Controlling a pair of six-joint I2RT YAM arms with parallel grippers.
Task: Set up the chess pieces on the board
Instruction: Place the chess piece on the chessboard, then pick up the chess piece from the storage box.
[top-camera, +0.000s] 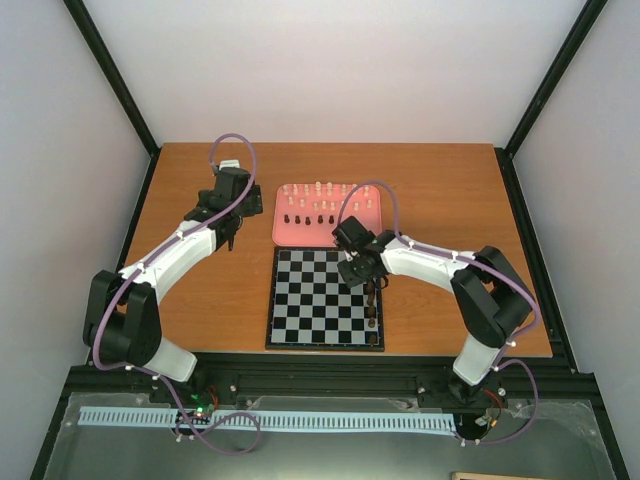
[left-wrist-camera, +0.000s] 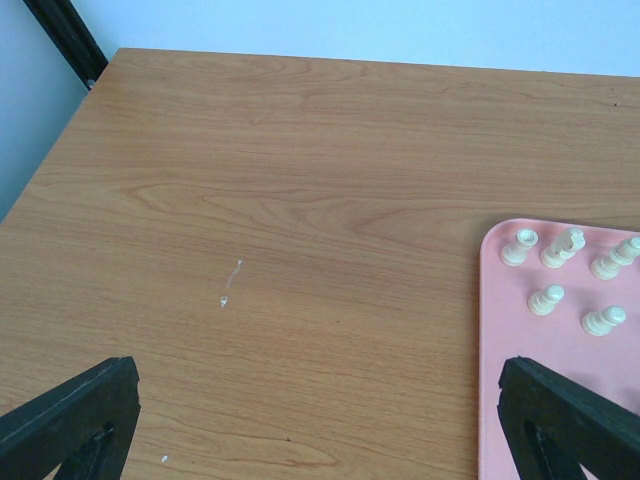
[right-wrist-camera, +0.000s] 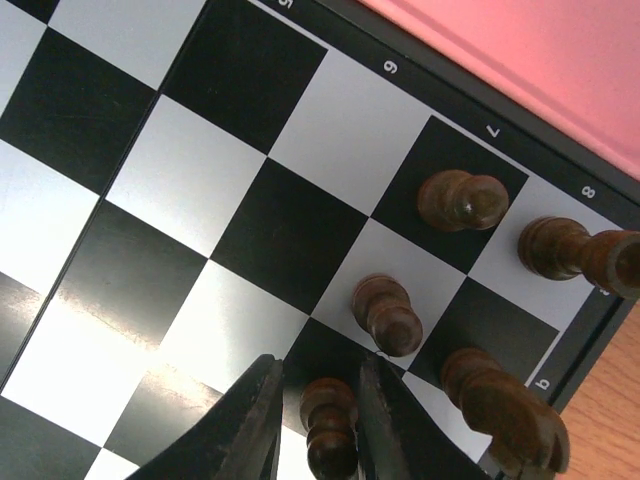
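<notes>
The board (top-camera: 320, 300) lies in front of the pink tray (top-camera: 290, 235). Cream pieces (top-camera: 325, 190) and dark pieces (top-camera: 305, 218) stand on the tray. My right gripper (top-camera: 372, 292) hovers low over the board's right edge. In the right wrist view its fingers (right-wrist-camera: 250, 430) straddle a dark pawn (right-wrist-camera: 333, 430) standing on a black square; the right finger is close against it and a small gap shows on the left. Several dark pieces (right-wrist-camera: 462, 200) stand nearby on the board (right-wrist-camera: 250, 70). My left gripper (top-camera: 232, 235) is open and empty over bare table left of the tray (left-wrist-camera: 540, 360).
Cream pieces (left-wrist-camera: 545, 298) stand at the tray's far corner in the left wrist view. The wooden table (top-camera: 200, 300) extends left of the board. Black frame posts and white walls bound the table. The tray edge (right-wrist-camera: 540, 60) lies just beyond the board's numbered border.
</notes>
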